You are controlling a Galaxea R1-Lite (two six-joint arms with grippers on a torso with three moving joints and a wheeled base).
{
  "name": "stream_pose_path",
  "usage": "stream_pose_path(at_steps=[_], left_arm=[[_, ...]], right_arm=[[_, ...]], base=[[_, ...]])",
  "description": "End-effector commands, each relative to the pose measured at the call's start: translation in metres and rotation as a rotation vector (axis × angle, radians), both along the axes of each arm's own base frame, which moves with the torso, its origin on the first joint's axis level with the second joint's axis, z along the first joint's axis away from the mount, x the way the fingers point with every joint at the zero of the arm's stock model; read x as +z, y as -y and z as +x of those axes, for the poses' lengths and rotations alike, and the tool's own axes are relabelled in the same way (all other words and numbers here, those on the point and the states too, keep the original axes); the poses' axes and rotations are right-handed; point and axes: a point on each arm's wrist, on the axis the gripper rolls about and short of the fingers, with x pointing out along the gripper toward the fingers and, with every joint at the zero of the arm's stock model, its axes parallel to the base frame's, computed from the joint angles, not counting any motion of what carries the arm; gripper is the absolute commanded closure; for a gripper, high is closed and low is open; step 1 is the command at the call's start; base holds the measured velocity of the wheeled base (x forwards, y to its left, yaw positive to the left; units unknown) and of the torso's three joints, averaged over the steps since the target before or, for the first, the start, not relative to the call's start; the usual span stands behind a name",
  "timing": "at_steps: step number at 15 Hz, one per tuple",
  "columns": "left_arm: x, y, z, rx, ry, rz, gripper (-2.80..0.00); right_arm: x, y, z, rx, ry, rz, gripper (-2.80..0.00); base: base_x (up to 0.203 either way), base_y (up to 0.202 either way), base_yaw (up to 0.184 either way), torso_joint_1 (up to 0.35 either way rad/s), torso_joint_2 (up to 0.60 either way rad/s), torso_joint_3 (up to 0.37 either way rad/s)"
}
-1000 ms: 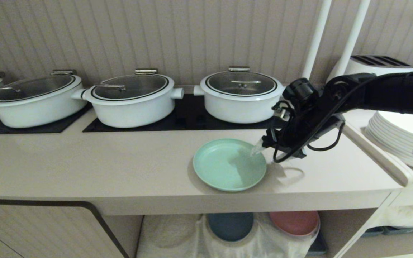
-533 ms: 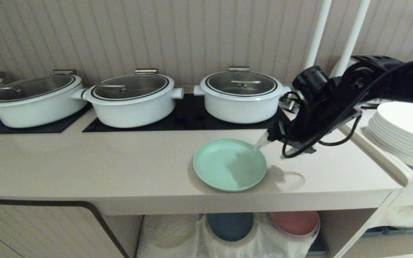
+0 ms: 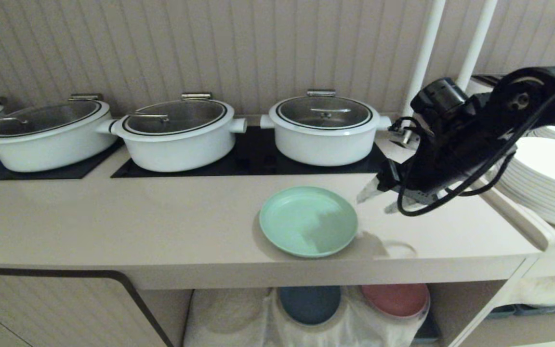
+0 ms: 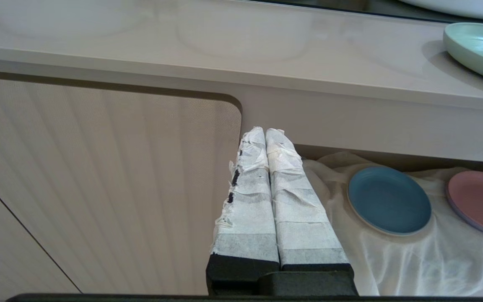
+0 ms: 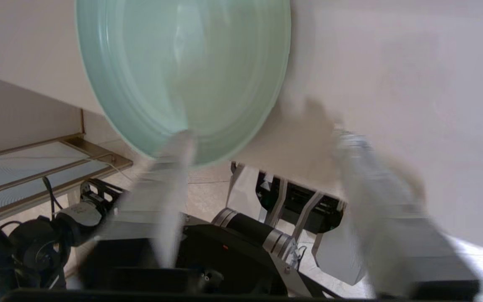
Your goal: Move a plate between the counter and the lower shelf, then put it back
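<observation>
So the round mint-green matte plate point(image 3: 308, 221) is sitting flat on the long smooth beige counter point(image 3: 138, 221), close to the counter's front edge and just in front of the rightmost white pot with a glass lid point(image 3: 324, 128). Nothing is gripping it. The right gripper point(image 3: 378, 200) is hovering just off the plate's right rim, a bit above the counter, with its two white-wrapped fingers point(image 5: 170, 184) spread apart and holding nothing; they're blurring in the right wrist view, and the plate point(image 5: 183, 75) is filling the space beyond the left one only.

Under the plate, the lower shelf point(image 3: 470, 299) is showing its thin white cloth floor point(image 4: 392, 260), with a dark blue round plate point(image 3: 309, 303) and a pink round plate point(image 3: 395, 300) lying side by side on it. Right of the plate, past the counter's end, a stack of white plates point(image 3: 547, 183) is sitting on a narrower surface.

The left gripper point(image 4: 266, 138) is hanging low, left of the plate and in front of the ribbed cabinet door point(image 4: 99, 188), its taped fingers pressing together with nothing between them
</observation>
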Motion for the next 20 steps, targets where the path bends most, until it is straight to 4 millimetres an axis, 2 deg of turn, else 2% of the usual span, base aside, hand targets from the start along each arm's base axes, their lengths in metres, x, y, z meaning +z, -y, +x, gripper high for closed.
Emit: stream_pose_path(at_steps=[1,7,12,17,20], left_arm=[[0.0,0.0,0.0,0.0,0.0,-0.001,0.0],[0.0,0.0,0.0,0.0,0.002,-0.002,0.0],[0.0,0.0,0.0,0.0,0.0,-0.001,0.0],[0.0,0.0,0.0,0.0,0.0,-0.001,0.0],[0.0,0.0,0.0,0.0,0.0,-0.002,0.0]], right_arm=[[0.009,0.003,-0.009,0.0,0.014,0.009,0.0],[0.016,0.014,-0.035,-0.028,0.033,-0.037,0.0],[0.02,0.033,-0.062,-0.093,0.123,-0.089,0.0],[0.017,0.073,-0.096,-0.179,0.304,-0.173,0.0],[0.005,0.106,-0.124,-0.239,0.4,-0.243,0.0]], base=[[0.0,0.0,0.0,0.0,0.0,0.0],[0.0,0.0,0.0,0.0,0.0,0.0],[0.0,0.0,0.0,0.0,0.0,0.0],[0.0,0.0,0.0,0.0,0.0,0.0],[0.0,0.0,0.0,0.0,0.0,0.0]])
